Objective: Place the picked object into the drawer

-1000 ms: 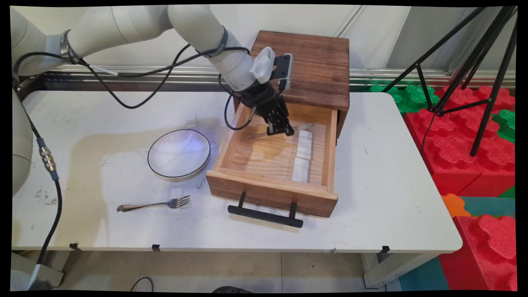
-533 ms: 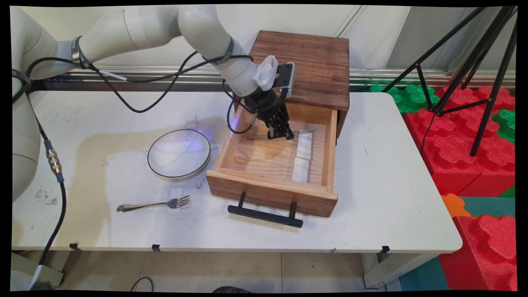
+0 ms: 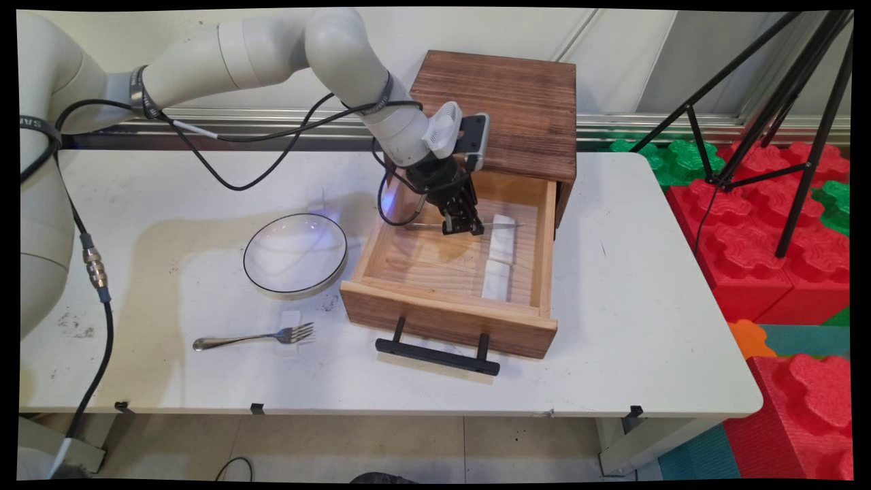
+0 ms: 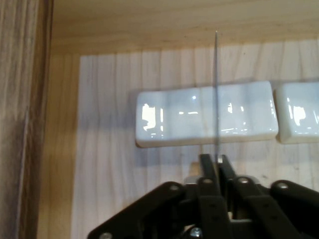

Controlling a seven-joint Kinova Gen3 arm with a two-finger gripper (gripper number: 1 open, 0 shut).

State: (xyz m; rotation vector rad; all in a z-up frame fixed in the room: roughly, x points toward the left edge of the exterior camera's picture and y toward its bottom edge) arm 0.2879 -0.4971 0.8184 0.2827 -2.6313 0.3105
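- Black two-finger gripper [image 4: 216, 167] is clenched on a thin silver table knife [image 3: 500, 224], holding it by the middle; blade sticks out straight ahead in hand view, seen edge-on.
- In main view the knife lies about level, handle end toward the drawer's left wall, blade tip toward the right wall, raised above the floor of the open light-wood drawer [image 3: 449, 309].
- Under the blade: two glossy white rectangular ceramic rests [image 4: 205, 119] on the drawer floor, end to end; knife crosses over the one nearer the cabinet, not touching as far as I can tell.
- Risk: grip is narrow on a thin flat metal piece, so the knife could pivot or slip if the hand tilts.
- Risk: the knife spans much of the drawer's width, so either end could catch a drawer wall or the dark-wood cabinet [image 3: 507, 109] front just behind.
- On the white table [image 3: 646, 286], left of the drawer: white round plate with black rim [image 3: 295, 254], silver fork [image 3: 255, 337]; both well apart from gripper.
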